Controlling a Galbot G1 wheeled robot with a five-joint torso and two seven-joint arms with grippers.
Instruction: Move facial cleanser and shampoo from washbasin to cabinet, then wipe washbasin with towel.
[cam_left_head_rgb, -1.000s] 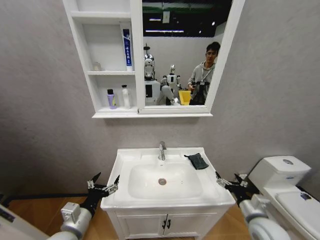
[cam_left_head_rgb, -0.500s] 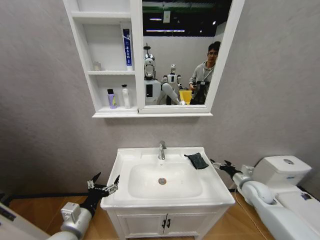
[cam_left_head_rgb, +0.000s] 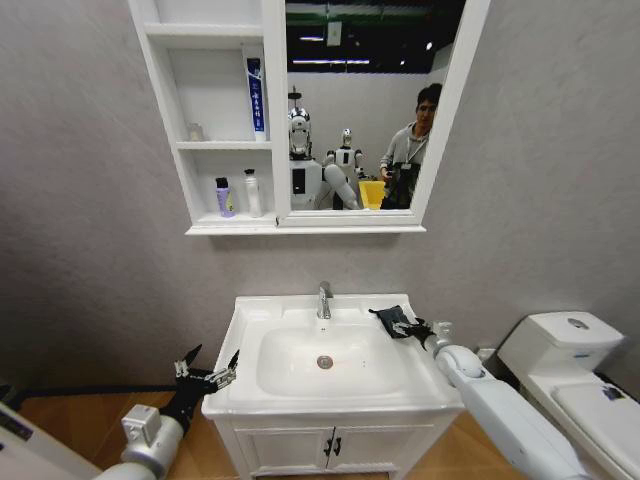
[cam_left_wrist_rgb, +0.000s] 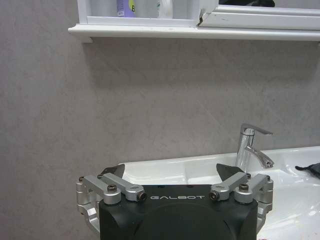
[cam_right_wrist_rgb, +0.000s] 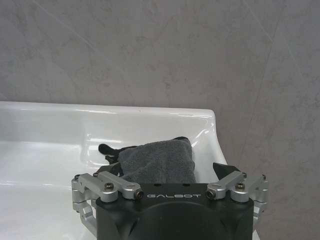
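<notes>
Right gripper (cam_left_head_rgb: 412, 327) poised over the towel (cam_left_head_rgb: 395, 321), fingers spread and empty.

The dark towel lies folded on the washbasin (cam_left_head_rgb: 250, 320) deck by the back right corner, directly ahead of the right gripper's fingers, between their open tips, so a close would likely catch it for wiping. Two bottles (cam_left_head_rgb: 238, 195) stand in the lowest niche of the cabinet (cam_left_head_rgb: 170, 120), which suggests the moving is done. The left gripper (cam_left_head_rgb: 207, 375) waits with fingers open and nothing in them, just off the basin's front left corner, out of the way.
</notes>
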